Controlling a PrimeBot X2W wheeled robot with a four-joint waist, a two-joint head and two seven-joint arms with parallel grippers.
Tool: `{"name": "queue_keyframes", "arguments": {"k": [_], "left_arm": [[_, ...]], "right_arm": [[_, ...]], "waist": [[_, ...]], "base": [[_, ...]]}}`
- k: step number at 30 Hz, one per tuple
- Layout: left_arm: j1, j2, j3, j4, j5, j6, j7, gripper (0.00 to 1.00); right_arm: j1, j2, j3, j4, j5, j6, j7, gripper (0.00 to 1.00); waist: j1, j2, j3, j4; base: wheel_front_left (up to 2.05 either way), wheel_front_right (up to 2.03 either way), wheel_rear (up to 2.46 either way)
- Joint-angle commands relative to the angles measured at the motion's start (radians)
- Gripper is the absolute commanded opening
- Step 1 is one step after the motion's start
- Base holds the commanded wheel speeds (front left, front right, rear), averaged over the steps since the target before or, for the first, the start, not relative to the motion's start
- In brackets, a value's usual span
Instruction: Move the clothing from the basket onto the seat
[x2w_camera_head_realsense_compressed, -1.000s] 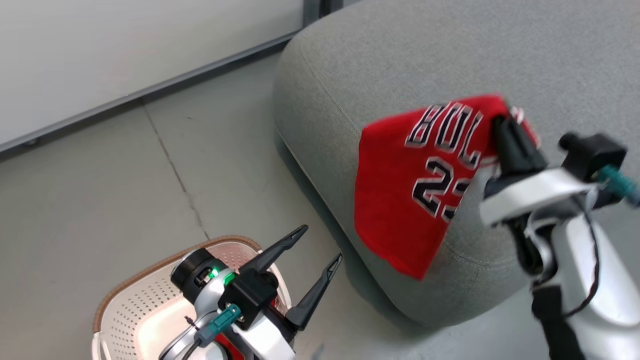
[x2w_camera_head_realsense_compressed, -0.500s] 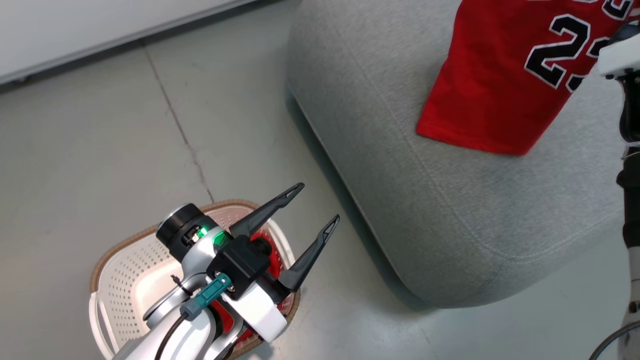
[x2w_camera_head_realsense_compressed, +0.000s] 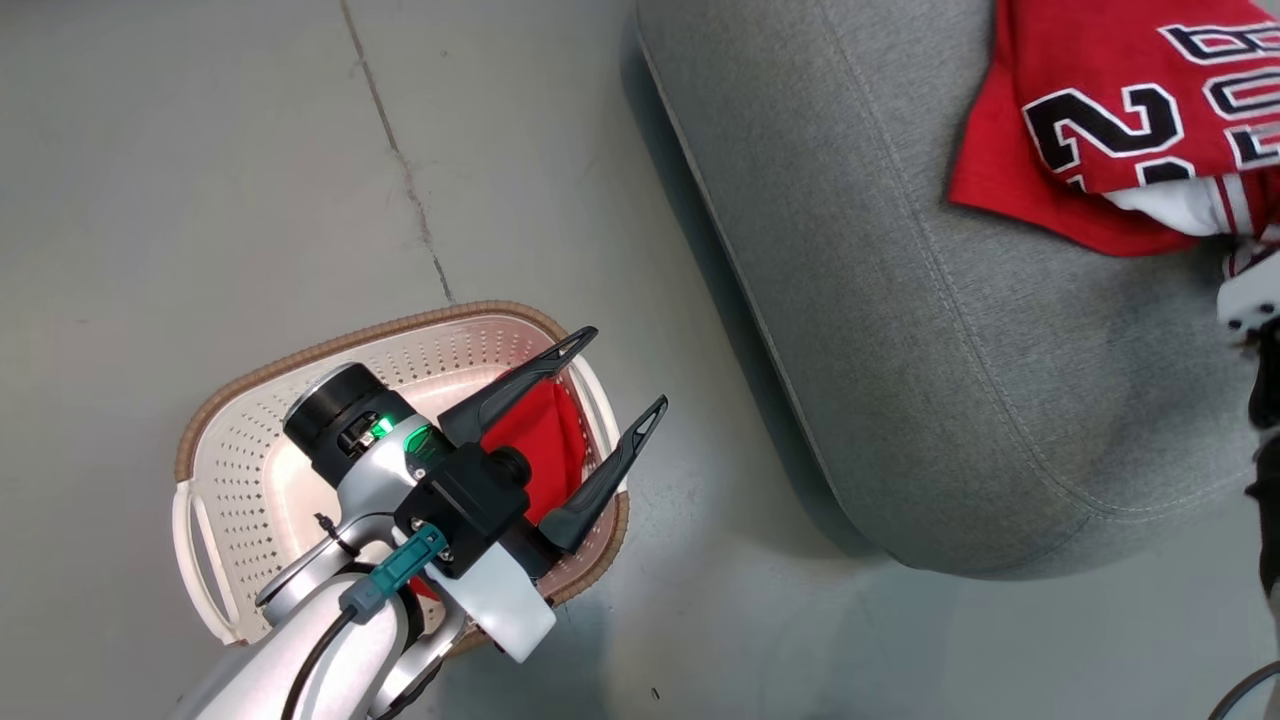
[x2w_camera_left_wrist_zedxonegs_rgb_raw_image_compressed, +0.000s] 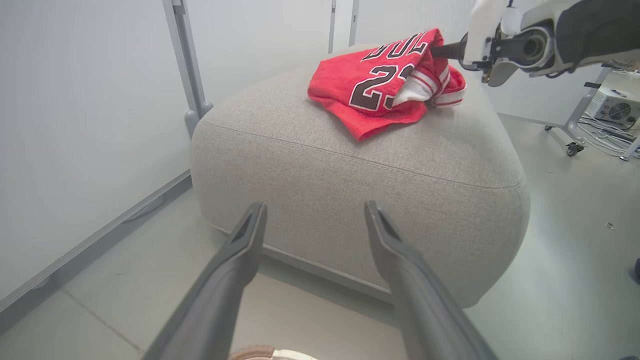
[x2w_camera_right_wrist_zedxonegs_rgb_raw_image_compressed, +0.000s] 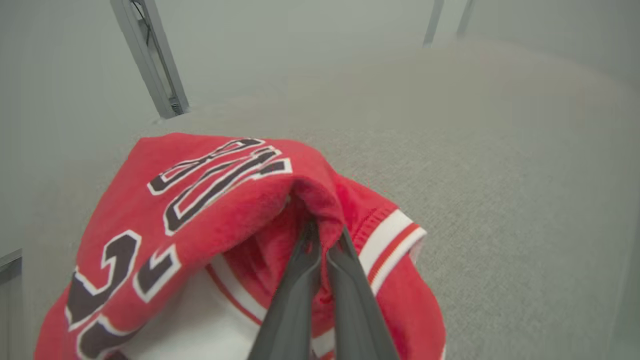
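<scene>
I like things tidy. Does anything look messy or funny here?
The jersey lies crumpled on the seat, a fold pinched in the shut right gripper. Nothing looks spilled or broken.

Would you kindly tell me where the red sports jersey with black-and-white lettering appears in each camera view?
Head view: the red lettered jersey is at the top right, on the grey fabric seat.
Left wrist view: upper middle, atop that seat.
Right wrist view: lower left and centre.
Shared landmark: the seat.
</scene>
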Motion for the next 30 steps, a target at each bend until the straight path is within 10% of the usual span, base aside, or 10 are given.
{"name": "queue_keyframes", "arguments": {"k": [1,2,3,19,30], "left_arm": [[-0.018,0.003,0.002,-0.002,0.004,-0.002,0.002,1.00],[-0.019,0.004,0.002,-0.001,0.003,-0.002,0.002,1.00],[-0.020,0.007,0.004,0.003,-0.002,0.000,-0.001,1.00],[0.122,-0.067,0.065,0.111,-0.108,0.113,-0.113,1.00],[0.243,-0.073,0.178,0.132,-0.193,0.226,-0.157,1.00]], "right_arm": [[0.010,0.001,-0.017,0.014,-0.005,0.000,-0.009,0.00],[0.010,0.011,-0.023,0.023,-0.004,0.000,-0.010,0.31],[0.013,0.015,-0.045,0.015,-0.009,0.000,-0.010,1.00],[0.331,0.050,0.071,-0.254,-0.008,0.000,-0.008,1.00],[0.606,0.123,0.205,-0.708,0.022,0.000,0.076,1.00]], "waist": [[0.0000,0.0000,0.006,0.003],[0.0000,0.0000,0.006,0.002],[0.0000,0.0000,0.001,-0.001],[0.0000,0.0000,-0.248,0.100],[0.0000,0.0000,-0.374,0.272]], "base": [[0.00,0.00,0.00],[0.00,0.00,0.00],[0.00,0.00,0.00],[0.00,0.00,0.00],[0.00,0.00,0.00]]}}
